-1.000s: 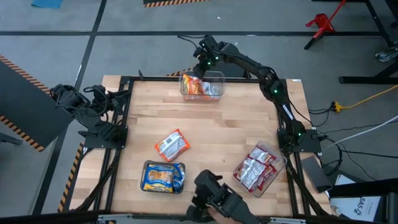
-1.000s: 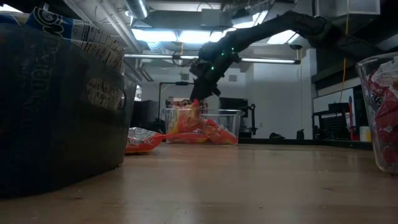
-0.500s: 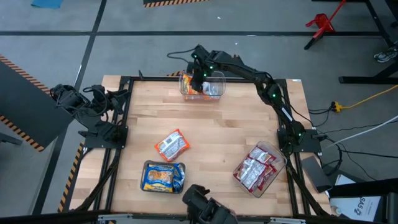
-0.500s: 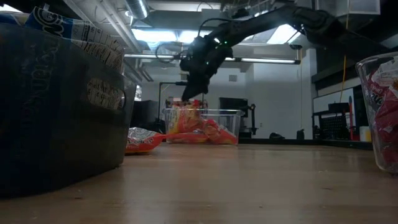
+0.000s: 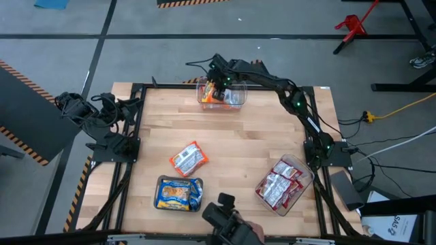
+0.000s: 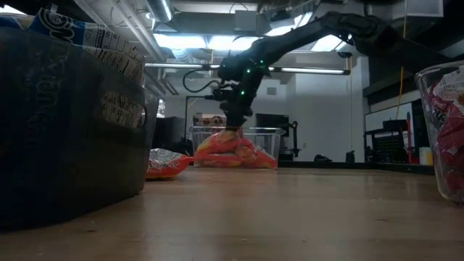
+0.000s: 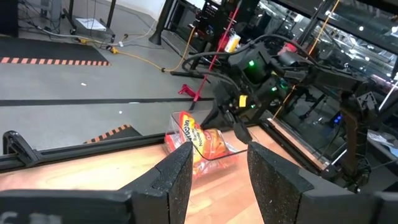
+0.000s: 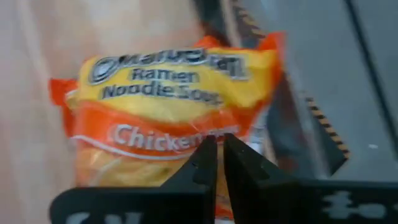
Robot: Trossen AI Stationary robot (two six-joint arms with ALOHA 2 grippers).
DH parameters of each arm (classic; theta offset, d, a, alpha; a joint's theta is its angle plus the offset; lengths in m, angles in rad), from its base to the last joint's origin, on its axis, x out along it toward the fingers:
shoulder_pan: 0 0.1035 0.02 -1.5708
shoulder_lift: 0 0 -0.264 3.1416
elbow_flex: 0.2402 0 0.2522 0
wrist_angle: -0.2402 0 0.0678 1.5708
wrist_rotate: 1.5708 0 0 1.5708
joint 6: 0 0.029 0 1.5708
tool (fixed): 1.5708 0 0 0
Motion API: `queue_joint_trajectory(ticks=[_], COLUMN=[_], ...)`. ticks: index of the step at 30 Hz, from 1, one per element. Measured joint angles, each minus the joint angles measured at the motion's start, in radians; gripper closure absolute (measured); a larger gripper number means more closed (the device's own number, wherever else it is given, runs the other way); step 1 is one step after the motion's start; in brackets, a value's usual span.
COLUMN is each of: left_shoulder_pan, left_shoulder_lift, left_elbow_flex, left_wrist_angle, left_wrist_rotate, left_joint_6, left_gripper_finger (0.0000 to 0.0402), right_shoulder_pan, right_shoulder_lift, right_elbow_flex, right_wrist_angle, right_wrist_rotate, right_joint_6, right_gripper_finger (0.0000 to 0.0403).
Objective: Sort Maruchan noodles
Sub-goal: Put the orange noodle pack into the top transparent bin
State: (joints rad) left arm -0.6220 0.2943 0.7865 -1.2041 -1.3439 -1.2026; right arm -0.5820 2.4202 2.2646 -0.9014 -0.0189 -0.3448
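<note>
Right tool (image 5: pixel 216 86) seemingly shut above orange packet (image 8: pixel 168 118)

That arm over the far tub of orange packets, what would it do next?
Probably open again down in the tub. The right end effector is shut, pressing on the orange noodle packets, and one orange packet lies loose on the table, unsorted.
</note>
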Motion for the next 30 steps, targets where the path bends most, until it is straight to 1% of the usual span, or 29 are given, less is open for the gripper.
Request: queue_joint_trajectory(ticks=[1,3,9,13,15,20,23,26,29,30], left_shoulder_pan=[0.0,0.0,0.0,0.0,0.0,0.0,0.0,0.0,0.0,0.0], left_shoulder_lift=[0.0,0.0,0.0,0.0,0.0,0.0,0.0,0.0,0.0,0.0], left_elbow_flex=[0.0,0.0,0.0,0.0,0.0,0.0,0.0,0.0,0.0,0.0], left_wrist_angle=[0.0,0.0,0.0,0.0,0.0,0.0,0.0,0.0,0.0,0.0], left_wrist_rotate=[0.0,0.0,0.003,0.003,0.003,0.003,0.003,0.003,0.003,0.003], left_joint_6=[0.0,0.0,0.0,0.0,0.0,0.0,0.001,0.001,0.001,0.001], left_gripper_finger=[0.0255,0.0255,0.0255,0.0255,0.0255,0.0255,0.0255,0.0255,0.0255,0.0255], right_shoulder_pan=[0.001,-0.001,-0.003,0.001,0.008,0.006,0.006,0.008,0.019,0.025], right_shoulder_lift=[-0.004,-0.022,-0.07,-0.071,-0.069,-0.066,-0.066,-0.071,-0.098,-0.113], right_elbow_flex=[0.0,0.0,0.001,-0.008,-0.032,-0.12,-0.14,-0.117,-0.05,-0.021], right_wrist_angle=[0.007,0.005,-0.034,-0.078,-0.076,-0.054,-0.055,-0.075,-0.097,-0.108], right_wrist_rotate=[0.024,0.008,-0.242,-0.308,-0.304,-0.248,-0.235,-0.234,-0.228,-0.244], right_joint_6=[0.0,0.001,0.003,-0.007,-0.019,-0.027,-0.028,-0.027,-0.007,0.001], right_gripper_finger=[0.0386,0.0389,0.0399,0.0402,0.0402,0.0402,0.0402,0.0402,0.0402,0.0402])
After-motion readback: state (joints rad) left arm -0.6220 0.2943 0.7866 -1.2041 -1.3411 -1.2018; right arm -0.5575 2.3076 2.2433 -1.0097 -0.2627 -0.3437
